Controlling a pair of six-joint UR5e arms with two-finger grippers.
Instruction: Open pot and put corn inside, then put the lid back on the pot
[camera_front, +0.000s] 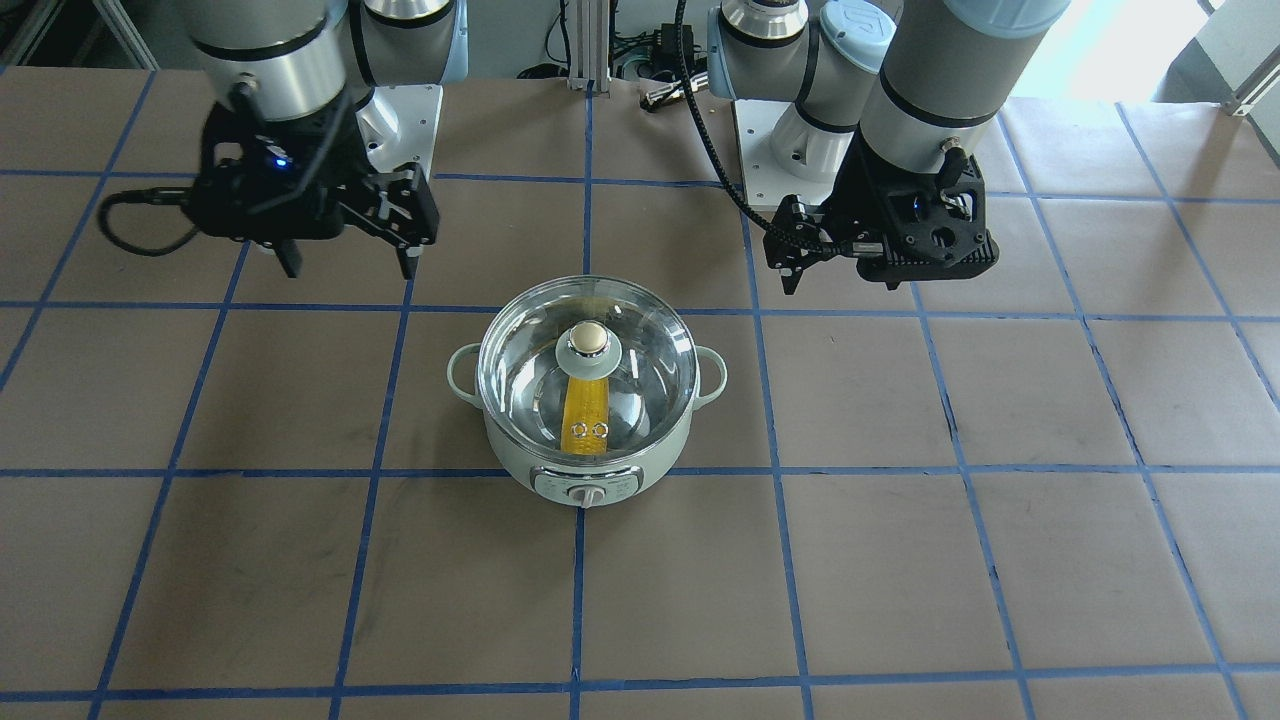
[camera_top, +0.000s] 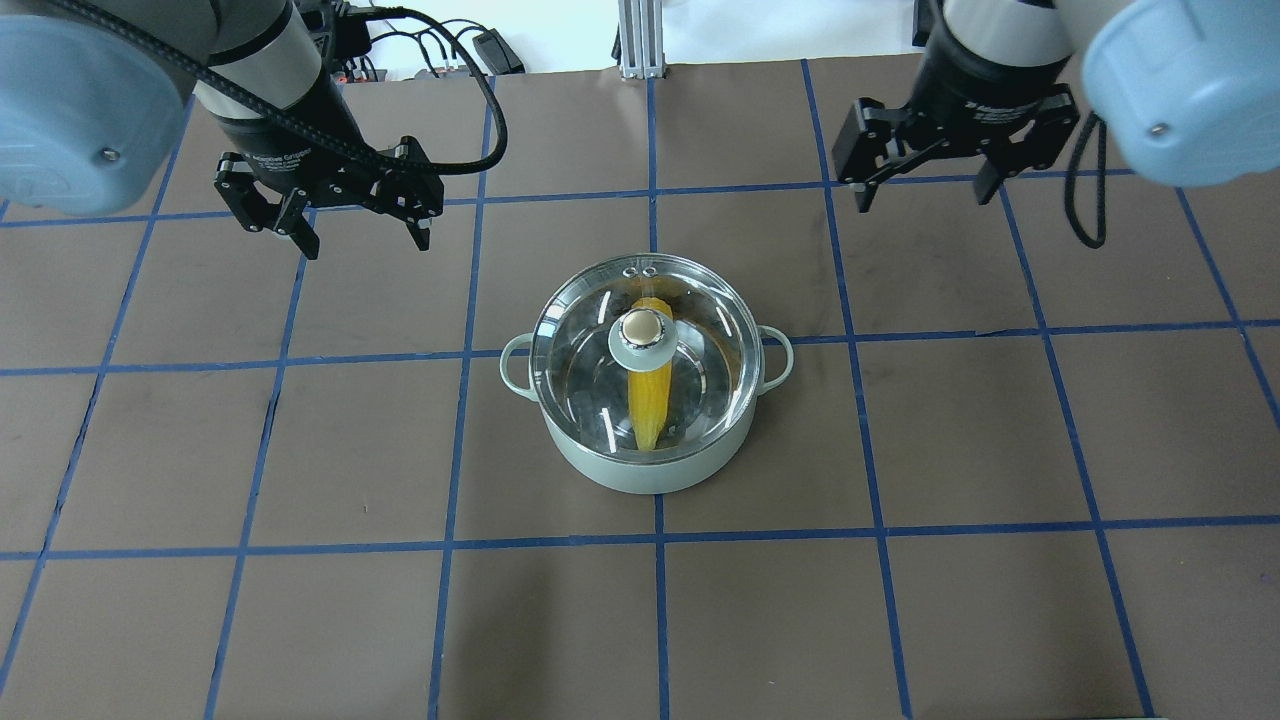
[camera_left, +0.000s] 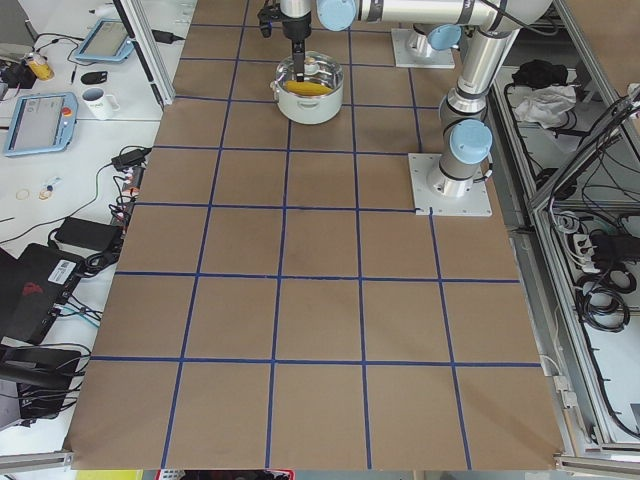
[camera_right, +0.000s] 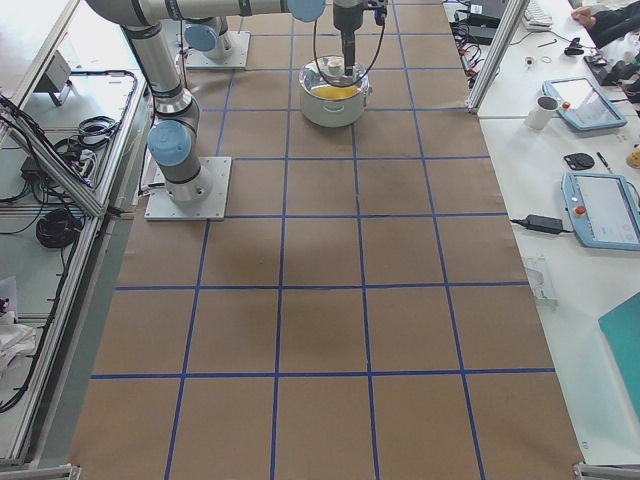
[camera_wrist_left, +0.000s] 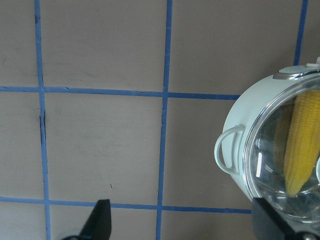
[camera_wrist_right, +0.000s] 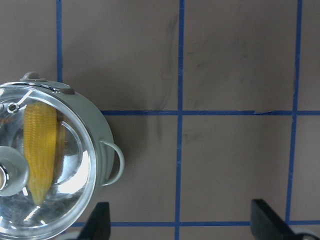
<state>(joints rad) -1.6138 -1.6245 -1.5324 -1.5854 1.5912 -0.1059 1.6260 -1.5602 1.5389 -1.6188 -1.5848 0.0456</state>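
Observation:
The mint-green pot (camera_top: 650, 472) stands mid-table with its dial panel (camera_front: 587, 487) facing away from the robot. The glass lid (camera_top: 700, 385) sits on the pot, its beige knob (camera_front: 589, 340) upright. The yellow corn (camera_top: 648, 400) lies inside under the lid, and also shows in the front view (camera_front: 587, 405). My left gripper (camera_top: 367, 240) is open and empty, raised to the left of the pot. My right gripper (camera_top: 922, 200) is open and empty, raised to the right. The left wrist view shows the pot (camera_wrist_left: 240, 140) at its right edge, the right wrist view shows the pot (camera_wrist_right: 102, 145) at its left.
The brown table (camera_top: 300, 450) carries a blue tape grid. The arms' base plates (camera_front: 760, 140) sit at the robot's edge. Side benches hold tablets (camera_right: 595, 205), a mug (camera_right: 545, 110) and cables (camera_left: 90, 250), off the table.

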